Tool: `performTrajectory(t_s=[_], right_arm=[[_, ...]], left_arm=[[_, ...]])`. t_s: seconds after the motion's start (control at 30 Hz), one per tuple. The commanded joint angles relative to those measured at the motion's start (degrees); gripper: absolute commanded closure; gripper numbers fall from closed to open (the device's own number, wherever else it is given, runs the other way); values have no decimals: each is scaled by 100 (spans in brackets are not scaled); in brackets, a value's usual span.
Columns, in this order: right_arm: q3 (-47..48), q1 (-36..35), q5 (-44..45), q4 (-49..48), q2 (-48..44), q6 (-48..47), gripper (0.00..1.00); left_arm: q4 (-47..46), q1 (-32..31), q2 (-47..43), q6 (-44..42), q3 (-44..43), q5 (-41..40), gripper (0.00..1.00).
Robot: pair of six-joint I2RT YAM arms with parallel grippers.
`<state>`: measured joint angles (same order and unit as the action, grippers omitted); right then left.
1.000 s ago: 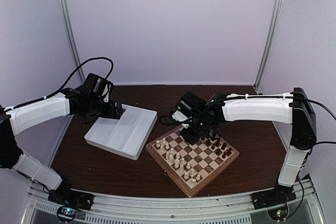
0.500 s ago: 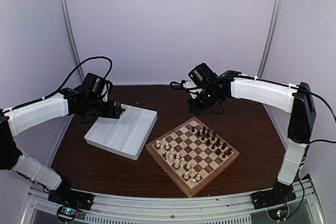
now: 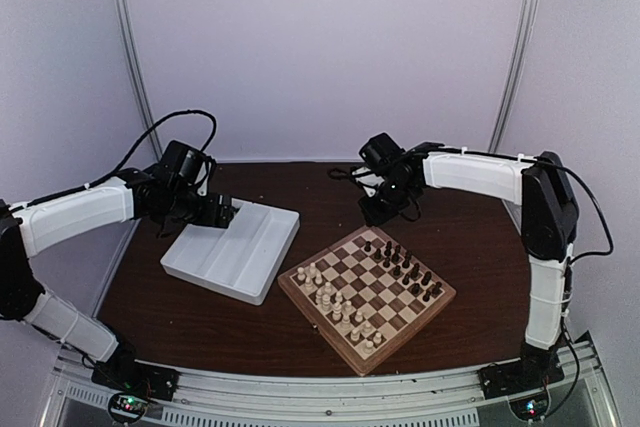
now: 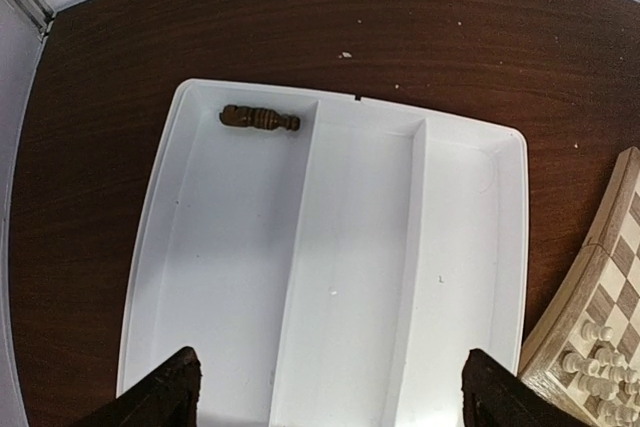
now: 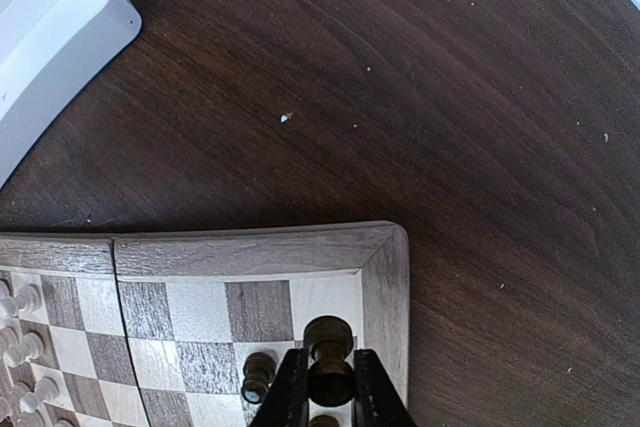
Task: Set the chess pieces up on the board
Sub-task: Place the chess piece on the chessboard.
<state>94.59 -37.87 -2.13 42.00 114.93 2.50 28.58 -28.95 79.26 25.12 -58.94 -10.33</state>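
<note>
Right claw [image 5: 330, 392] is pinched narrow on a dark piece [image 5: 330, 365] above the board's [image 5: 385, 277] far corner. Our left claw [image 4: 330, 402] gapes wide over the tray [image 4: 350, 247], where we see a stray piece [image 4: 260, 119] lying at 11 o'clock. A second ago the gripping arm was low among the board's dark men [image 3: 408, 272]; it has since pulled back toward 12 o'clock.

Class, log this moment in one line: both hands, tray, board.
left hand: open over white tray | tray: lone dark piece lying inside | right hand: shut on second dark piece by board far corner
</note>
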Motion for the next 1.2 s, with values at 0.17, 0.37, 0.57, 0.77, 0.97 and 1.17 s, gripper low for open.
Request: performTrajectory(t_s=[0.17,0.37,0.57,0.77,0.97,1.17], right_arm=[[159,85,-165,-24,214,-83,93],[135,112,-215,-45,322,-77,93],[87,129,-282,-125,424,-59,93],[95,135,-320,-141,518,-74,93],[77,132,-284,-148,553,-93,89],[86,131,-277,-131,450,-117,62]], left_arm=[[-154,47,140,-95,-188,-66,10],[-155,63,161,-78,-189,-42,10],[-146,70,151,-78,-180,-32,10],[-135,74,151,-78,-171,-30,10],[-133,82,142,-69,-153,-31,10],[-141,87,140,-69,-153,-39,10]])
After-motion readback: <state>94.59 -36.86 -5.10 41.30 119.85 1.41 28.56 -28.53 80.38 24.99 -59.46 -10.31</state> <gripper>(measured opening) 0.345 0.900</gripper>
